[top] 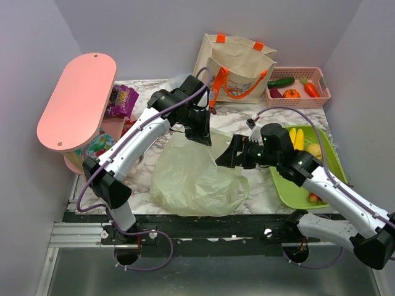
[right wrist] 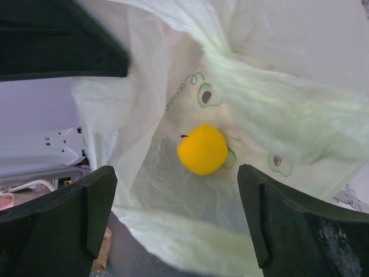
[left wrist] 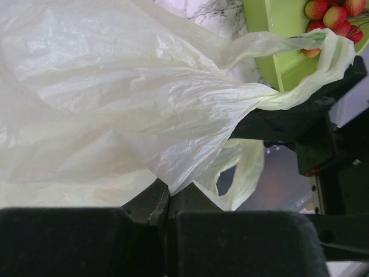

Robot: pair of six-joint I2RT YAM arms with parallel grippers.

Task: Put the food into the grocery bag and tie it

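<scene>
The pale green grocery bag (top: 191, 176) lies crumpled in the middle of the table. My left gripper (top: 203, 137) is shut on a fold of the bag's edge (left wrist: 167, 193) and holds it up at the far side. My right gripper (top: 223, 158) is open at the bag's mouth, with nothing between its fingers (right wrist: 101, 196). A round yellow fruit (right wrist: 202, 149) lies inside the bag (right wrist: 277, 98), beyond the right fingers. A yellow banana bunch (top: 296, 137) and a yellow citrus fruit (top: 315, 150) lie on the green tray (top: 290, 191) at the right.
Small red fruits (left wrist: 331, 14) sit on the green tray (left wrist: 271, 29). A beige tote (top: 237, 68) and a pink basket (top: 321, 77) of vegetables stand at the back. A pink oval shelf (top: 77, 98) and snack packets (top: 121, 100) are at the left.
</scene>
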